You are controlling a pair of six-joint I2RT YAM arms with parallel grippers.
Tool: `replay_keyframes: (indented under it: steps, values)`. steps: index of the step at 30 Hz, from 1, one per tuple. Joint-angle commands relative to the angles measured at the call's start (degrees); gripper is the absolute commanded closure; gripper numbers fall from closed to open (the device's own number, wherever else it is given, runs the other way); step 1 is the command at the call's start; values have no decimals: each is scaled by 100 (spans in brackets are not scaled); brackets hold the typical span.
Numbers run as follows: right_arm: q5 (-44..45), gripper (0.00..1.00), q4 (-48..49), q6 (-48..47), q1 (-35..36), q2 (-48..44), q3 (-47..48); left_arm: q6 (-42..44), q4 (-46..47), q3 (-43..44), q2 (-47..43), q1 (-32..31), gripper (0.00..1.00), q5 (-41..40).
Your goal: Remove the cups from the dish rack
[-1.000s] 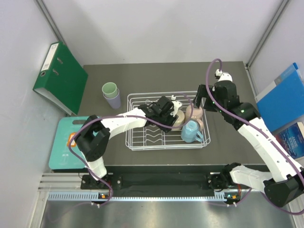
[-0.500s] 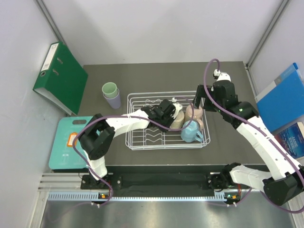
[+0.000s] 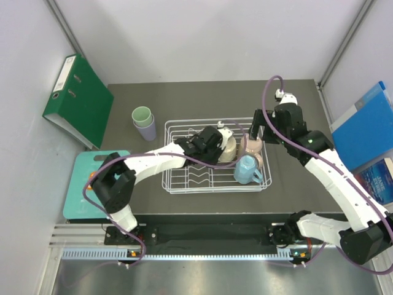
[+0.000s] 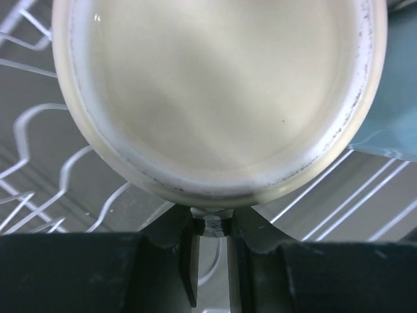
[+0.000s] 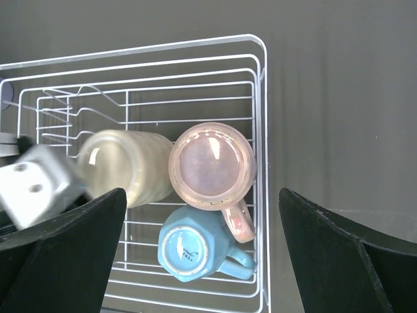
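The white wire dish rack [image 3: 215,192] sits mid-table. My left gripper [image 3: 214,142] is shut on the cream-yellow cup [image 3: 228,149] inside the rack; in the left wrist view the cup's base [image 4: 215,91] fills the frame and the fingers [image 4: 190,254] pinch its lower edge. A pink cup [image 3: 253,146] and a light blue handled cup [image 3: 247,170] stand upside down at the rack's right end. My right gripper [image 3: 254,130] hovers open above them [image 5: 202,202]. A mint green cup [image 3: 142,114] sits nested in a lavender cup [image 3: 147,131] on the table left of the rack.
A green binder [image 3: 78,98] leans at the far left. A teal board [image 3: 83,184] lies near the left front. Blue folders [image 3: 368,126] stand at the right. The rack's plate prongs [image 3: 196,178] run along its left half.
My left gripper has shifted slightly left and away with the cream-yellow cup, which now sits a little farther from the blue cup. The right gripper has edged slightly left.
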Motion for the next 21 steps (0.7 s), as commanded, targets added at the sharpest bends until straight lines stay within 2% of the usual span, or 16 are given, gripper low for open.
replay_keyframes:
  steps: [1, 6, 10, 15, 21]
  values:
    - [5, 0, 174, -21, 64, 81, 449, -196, 432, 399, -908, 23, 100, -197]
    - [207, 0, 156, 40, 63, 134, 775, -485, 98, 1032, -1285, -12, 100, -435]
    - [295, 0, 410, 330, 63, 64, 766, -1100, 772, 832, -1883, 5, 100, -260]
    - [-38, 1, 902, 734, 63, -103, 590, -2066, 1291, 541, -2192, 67, 100, 812]
    - [-855, 0, 1667, 981, 55, -270, 468, -3427, 2995, -276, -2429, 313, 100, 2278]
